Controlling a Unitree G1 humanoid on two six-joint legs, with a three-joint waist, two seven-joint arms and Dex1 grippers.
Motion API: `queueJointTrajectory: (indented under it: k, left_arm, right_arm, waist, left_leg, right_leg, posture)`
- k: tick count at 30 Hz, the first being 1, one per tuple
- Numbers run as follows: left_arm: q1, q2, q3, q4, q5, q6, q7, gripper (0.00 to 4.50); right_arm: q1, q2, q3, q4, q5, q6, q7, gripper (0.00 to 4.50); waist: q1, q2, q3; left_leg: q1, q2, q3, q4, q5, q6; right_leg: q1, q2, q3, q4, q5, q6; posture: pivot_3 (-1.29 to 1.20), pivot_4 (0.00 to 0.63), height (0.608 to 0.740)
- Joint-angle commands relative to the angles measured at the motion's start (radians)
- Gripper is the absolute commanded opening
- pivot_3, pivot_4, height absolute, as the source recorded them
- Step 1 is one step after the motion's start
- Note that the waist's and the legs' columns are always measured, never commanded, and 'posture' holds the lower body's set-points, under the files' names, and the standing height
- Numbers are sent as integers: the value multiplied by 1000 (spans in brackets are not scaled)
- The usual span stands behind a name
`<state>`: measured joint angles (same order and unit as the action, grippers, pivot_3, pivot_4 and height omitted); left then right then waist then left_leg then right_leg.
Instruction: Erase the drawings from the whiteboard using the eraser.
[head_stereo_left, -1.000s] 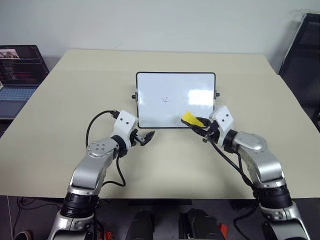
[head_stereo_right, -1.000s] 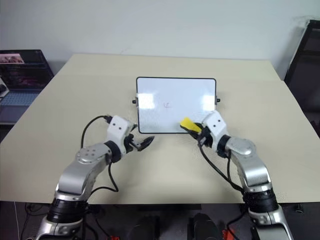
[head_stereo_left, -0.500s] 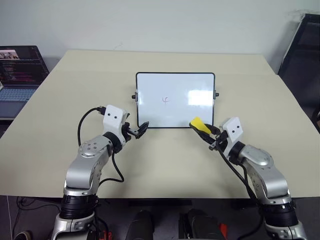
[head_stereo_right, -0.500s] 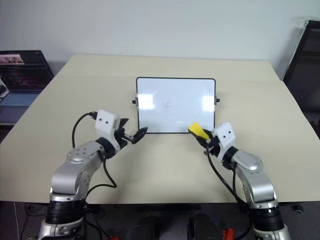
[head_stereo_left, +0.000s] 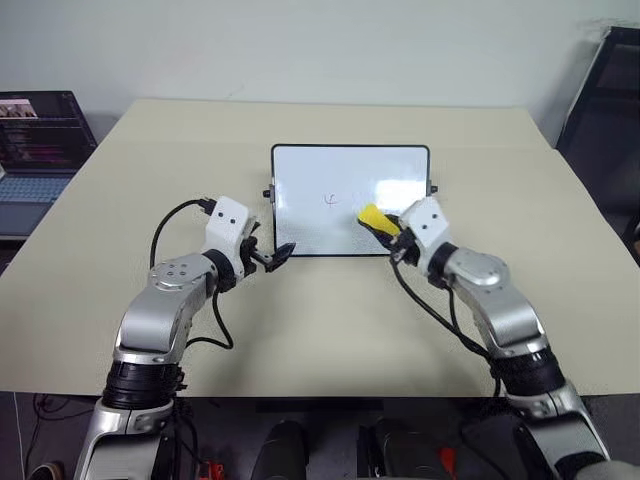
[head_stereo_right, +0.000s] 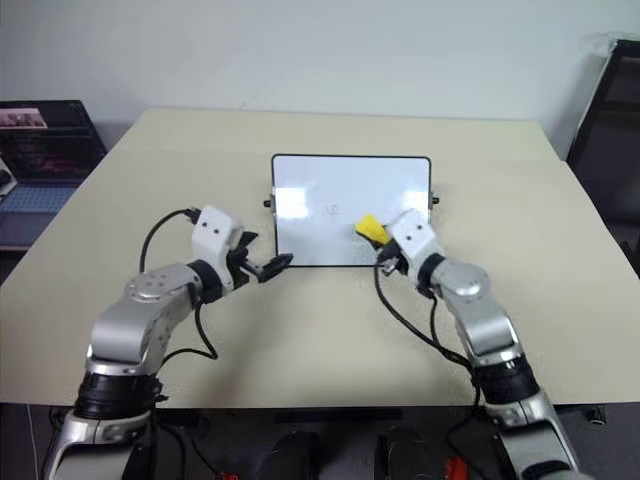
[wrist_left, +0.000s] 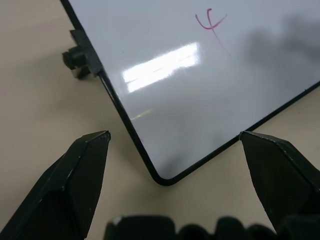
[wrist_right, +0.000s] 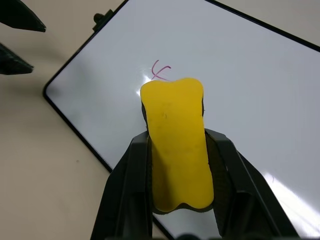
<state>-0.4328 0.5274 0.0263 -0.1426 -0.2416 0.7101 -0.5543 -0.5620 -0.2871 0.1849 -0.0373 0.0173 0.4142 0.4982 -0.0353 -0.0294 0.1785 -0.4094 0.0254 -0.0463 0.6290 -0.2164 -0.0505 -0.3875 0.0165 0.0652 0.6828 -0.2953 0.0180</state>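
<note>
One drawing (wrist_left: 212, 23), one whiteboard (head_stereo_left: 300, 200), one eraser (wrist_right: 177, 145).

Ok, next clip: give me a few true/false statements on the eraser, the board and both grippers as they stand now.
1. The right gripper is shut on the eraser. True.
2. The eraser lies loose on the table. False: it is clamped between the right gripper's fingers, over the whiteboard.
3. The left gripper is open, its fingers either side of a board corner. True.
4. The whiteboard is wiped clean. False: one of the drawings is on it.
5. A laptop sits beside the table on the robot's right. False: it is on the left.
</note>
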Motion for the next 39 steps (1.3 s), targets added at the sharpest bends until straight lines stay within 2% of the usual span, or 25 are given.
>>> queueJointTrajectory:
  k: [1, 7, 14, 18, 22, 28, 31, 34, 39]
  left_arm:
    - [-40, 20, -23, 3, -1, -44, -51, 4500]
    - [-48, 20, -62, 2, 10, -87, -86, 4500]
    - [-27, 14, -72, -21, 13, -94, -83, 4500]
    - [-22, 10, -75, -39, 11, -85, -76, 4500]
    - [-15, 5, -81, -59, 8, -76, -72, 4500]
    - [-25, -1, -92, -61, 6, -72, -71, 4500]
    - [-28, -3, -95, -59, 5, -70, -71, 4500]
    - [-25, -5, -98, -61, 4, -69, -70, 4500]
    - [-24, -10, -101, -69, 3, -63, -68, 4500]
  right_arm:
    - [-111, 58, 6, 88, -5, -26, -24, 1101]
    - [-361, 101, 84, 482, -129, -191, -53, 1101]
    - [-485, 111, 129, 732, -201, -289, -18, 1101]
    - [-481, 102, 140, 742, -216, -285, 33, 1101]
    - [-404, 39, 215, 645, -257, -257, 173, 1101]
    - [-455, 57, 148, 682, -268, -284, 23, 1100]
    - [-480, 60, 135, 710, -260, -295, -1, 1092]
    - [-478, 60, 142, 715, -262, -293, 19, 1092]
    - [-417, 32, 194, 642, -273, -242, 158, 1092]
  waist:
    - [0, 0, 0]
    - [0, 0, 0]
    - [1, 0, 0]
    - [0, 0, 0]
    - [1, 0, 0]
    - [0, 0, 0]
    - [0, 0, 0]
    - [-1, 0, 0]
    - [-2, 0, 0]
  left_leg:
    - [0, 0, 0, 0, 0, 0]
    - [0, 0, 1, 0, 0, 0]
    - [-2, 0, 0, 0, 0, 0]
    - [-1, 0, -2, 0, 0, 0]
    - [0, 0, -2, 0, 0, 0]
    - [3, -1, -2, 1, 0, 0]
    - [5, -1, -1, 2, 1, 0]
    - [6, -1, 0, 1, 1, 0]
    - [5, -1, 0, 1, 0, 0]
  right_leg:
    - [0, 0, 0, 0, 0, 0]
    - [0, -1, -1, 0, 0, 0]
    - [-2, -1, 0, -1, 0, -1]
    - [-1, -1, 0, 1, 0, -1]
    - [-1, -1, 0, 3, 0, -1]
    - [-1, -1, 0, 8, 0, 0]
    - [0, -1, 1, 11, 0, 0]
    - [0, 0, 1, 11, 0, -1]
    - [0, 0, 2, 11, 0, -1]
  posture:
    - [0, 150, 740]
    - [0, 150, 740]
    - [0, 150, 740]
    - [0, 150, 740]
    - [0, 150, 740]
    - [0, 150, 740]
    - [0, 150, 740]
    - [0, 150, 740]
    - [0, 150, 740]
